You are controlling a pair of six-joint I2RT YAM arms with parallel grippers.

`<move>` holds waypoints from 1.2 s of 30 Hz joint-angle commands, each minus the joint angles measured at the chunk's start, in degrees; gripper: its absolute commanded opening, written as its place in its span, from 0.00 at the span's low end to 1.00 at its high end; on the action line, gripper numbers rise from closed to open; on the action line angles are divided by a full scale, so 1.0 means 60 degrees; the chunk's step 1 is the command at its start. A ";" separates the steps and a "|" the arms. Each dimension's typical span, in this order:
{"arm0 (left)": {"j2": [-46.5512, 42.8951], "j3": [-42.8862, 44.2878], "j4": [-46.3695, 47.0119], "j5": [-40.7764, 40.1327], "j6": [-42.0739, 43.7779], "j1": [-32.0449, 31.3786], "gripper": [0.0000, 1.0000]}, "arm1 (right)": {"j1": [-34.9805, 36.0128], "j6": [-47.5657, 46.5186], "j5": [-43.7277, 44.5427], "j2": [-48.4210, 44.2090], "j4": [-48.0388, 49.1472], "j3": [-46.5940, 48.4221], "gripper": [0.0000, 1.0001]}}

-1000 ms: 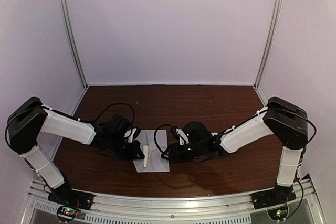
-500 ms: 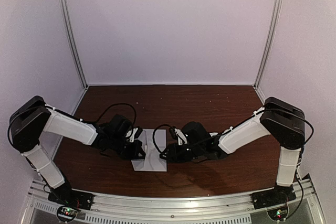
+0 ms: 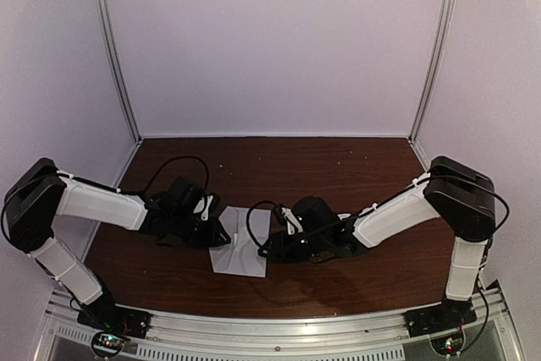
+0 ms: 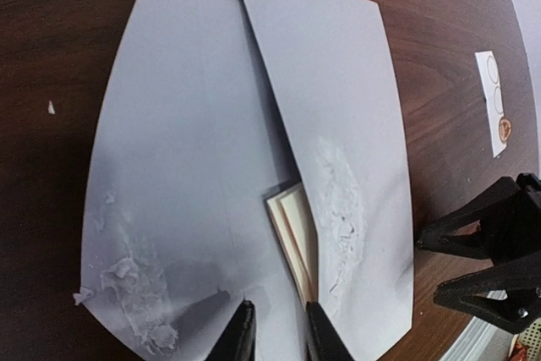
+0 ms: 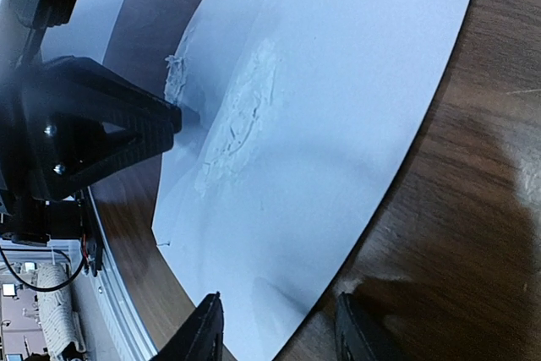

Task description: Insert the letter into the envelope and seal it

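Note:
The pale grey envelope [image 4: 254, 150] lies flat on the brown table, also seen in the top view [image 3: 241, 247] and the right wrist view [image 5: 338, 99]. The cream letter [image 4: 294, 230] sits inside it, and only a short edge shows under the slanted flap [image 4: 338, 99]. My left gripper [image 4: 279, 331] hovers over the envelope's near edge, narrowly open, with nothing between its fingers; its right fingertip is beside the letter's corner. My right gripper [image 5: 279, 331] is open and straddles the envelope's opposite edge, one finger over paper and one over wood.
A small white sticker strip with circles [image 4: 493, 103] lies on the table beyond the envelope. Both grippers face each other across the envelope, a few centimetres apart [image 3: 245, 238]. The cell's pale walls and metal posts [image 3: 114, 48] enclose the table.
A second ago the cream letter was over the envelope, at the left gripper's fingertips. The letter now lies inside, and the left gripper has let go, opened slightly and drawn back. The right arm barely moved.

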 commanded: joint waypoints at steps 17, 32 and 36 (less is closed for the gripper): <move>0.1215 0.0788 0.1365 0.1062 0.0034 0.0302 0.52 | -0.0211 -0.0277 0.0494 0.0315 -0.1306 0.0239 0.52; 0.1604 0.0787 0.1859 0.1616 -0.0005 0.0302 0.43 | -0.0240 -0.0307 0.0388 0.0786 -0.1248 0.0533 0.52; 0.1677 0.0741 0.1907 0.1693 -0.0016 0.0302 0.42 | -0.0248 -0.0306 0.0389 0.0834 -0.1244 0.0549 0.52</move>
